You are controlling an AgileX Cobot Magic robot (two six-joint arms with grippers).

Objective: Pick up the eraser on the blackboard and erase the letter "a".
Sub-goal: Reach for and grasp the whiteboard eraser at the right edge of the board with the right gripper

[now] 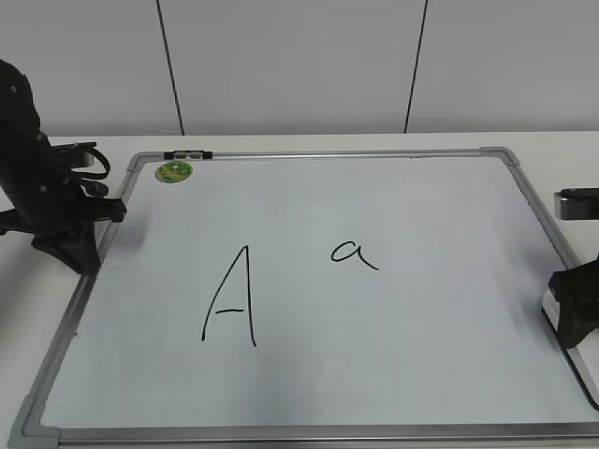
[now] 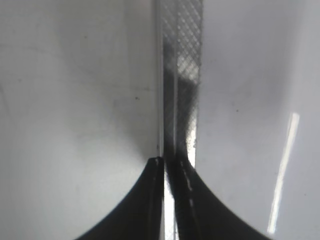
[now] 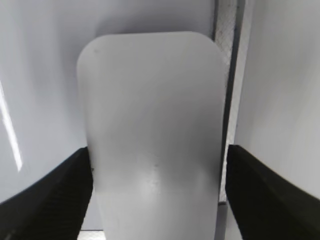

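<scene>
The blackboard (image 1: 421, 355) is a white board with a grey frame, lying flat on the table. The small letter "a" (image 1: 354, 253) is written near its middle, right of a large capital "A" (image 1: 232, 297). The white eraser (image 3: 155, 125) lies on the board's right edge, by the frame. It also shows in the exterior view (image 1: 552, 313). My right gripper (image 3: 159, 150) has one jaw on each long side of the eraser and is open around it, low at the board (image 1: 576, 304). My left gripper (image 2: 170, 162) is shut and empty over the board's left frame (image 2: 182, 75). In the exterior view it is at the left edge (image 1: 80, 251).
A round green magnet (image 1: 174, 171) sits at the board's far left corner, with a small black clip (image 1: 187, 154) on the top frame beside it. Part of my right arm shows past the right frame. A white wall stands behind the table.
</scene>
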